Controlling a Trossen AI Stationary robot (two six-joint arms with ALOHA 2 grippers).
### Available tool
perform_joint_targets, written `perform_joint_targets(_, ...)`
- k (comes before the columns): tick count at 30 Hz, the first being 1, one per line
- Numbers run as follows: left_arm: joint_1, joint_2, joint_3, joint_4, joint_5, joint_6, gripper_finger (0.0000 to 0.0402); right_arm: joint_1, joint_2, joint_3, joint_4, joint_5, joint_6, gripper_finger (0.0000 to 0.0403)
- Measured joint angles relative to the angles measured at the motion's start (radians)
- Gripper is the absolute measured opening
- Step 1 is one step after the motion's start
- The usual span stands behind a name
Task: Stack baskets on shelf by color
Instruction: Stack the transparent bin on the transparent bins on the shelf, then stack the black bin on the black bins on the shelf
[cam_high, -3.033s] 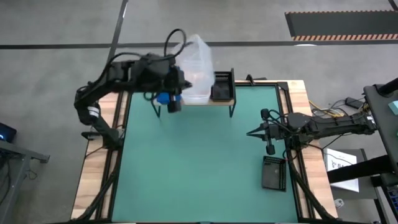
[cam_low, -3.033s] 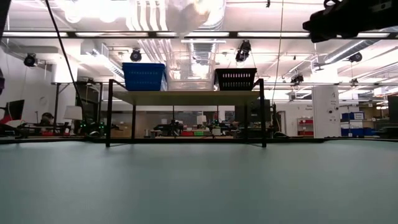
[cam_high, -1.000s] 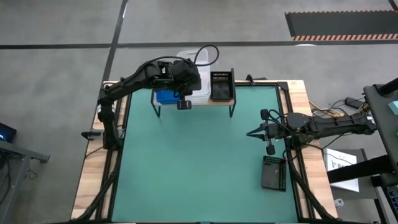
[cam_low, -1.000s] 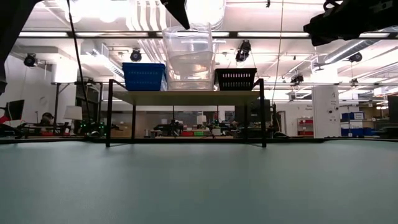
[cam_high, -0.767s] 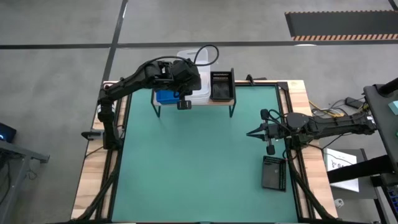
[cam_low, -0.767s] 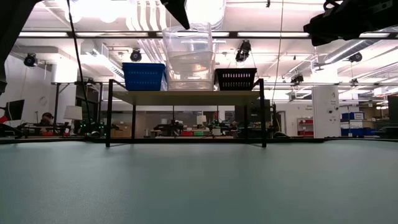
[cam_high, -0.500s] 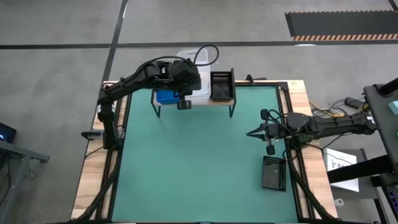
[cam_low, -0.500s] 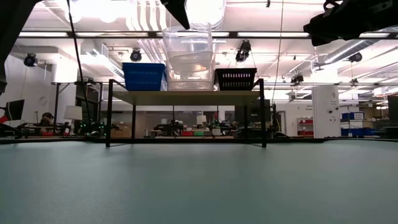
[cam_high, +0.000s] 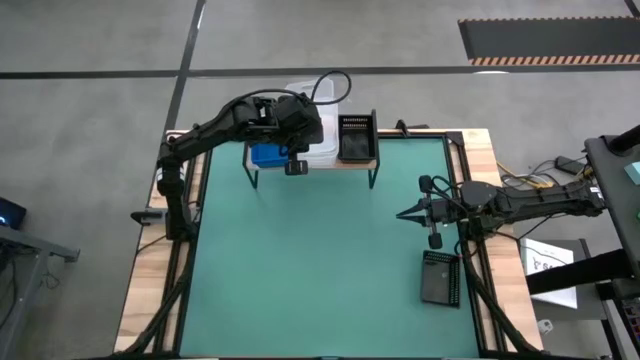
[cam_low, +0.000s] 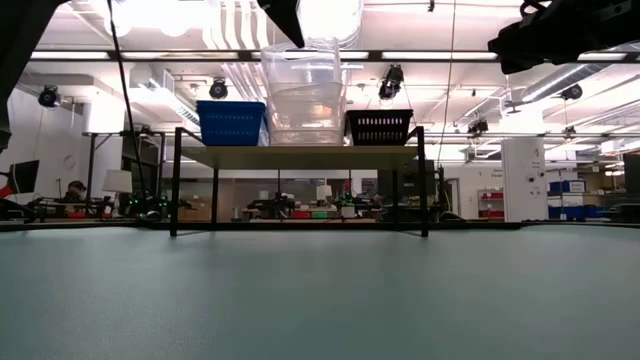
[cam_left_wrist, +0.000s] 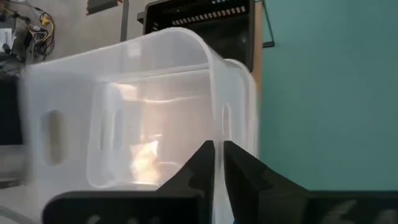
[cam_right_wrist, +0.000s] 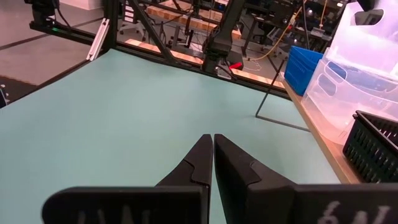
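Left gripper (cam_left_wrist: 214, 163) pinches the wall of a clear basket (cam_left_wrist: 149, 106) nested in the clear stack mid-shelf (cam_low: 300, 152), between blue basket (cam_low: 231, 122) and black basket (cam_low: 379, 127). Right gripper (cam_right_wrist: 211, 155), fingers together, hovers near 1 black basket on the table (cam_high: 440, 277).

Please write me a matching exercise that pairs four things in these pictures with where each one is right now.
Things:
1. blue basket
2. clear basket
3. black basket on the shelf
4. black basket on the table

Places:
A. near the right arm, off the shelf
B. left end of the shelf
C. right end of the shelf
D. middle of the shelf, pinched by the left gripper

Pairs: 1-B, 2-D, 3-C, 4-A
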Motion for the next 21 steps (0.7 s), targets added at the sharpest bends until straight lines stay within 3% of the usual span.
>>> perform_joint_targets(10,0.012,-0.001,0.000,0.010,-0.001,0.001,0.0084,0.000,0.000,0.000,-0.001,0.000,0.000,0.0009)
perform_joint_targets(16,0.012,-0.006,0.007,0.012,0.008,0.025,0.0091,0.000,0.000,0.000,-0.002,0.000,0.000,0.0009)
perform_joint_targets(21,-0.005,-0.011,0.005,0.022,0.111,0.016,0.0091,0.000,0.000,0.000,-0.011,0.000,0.000,0.0009)
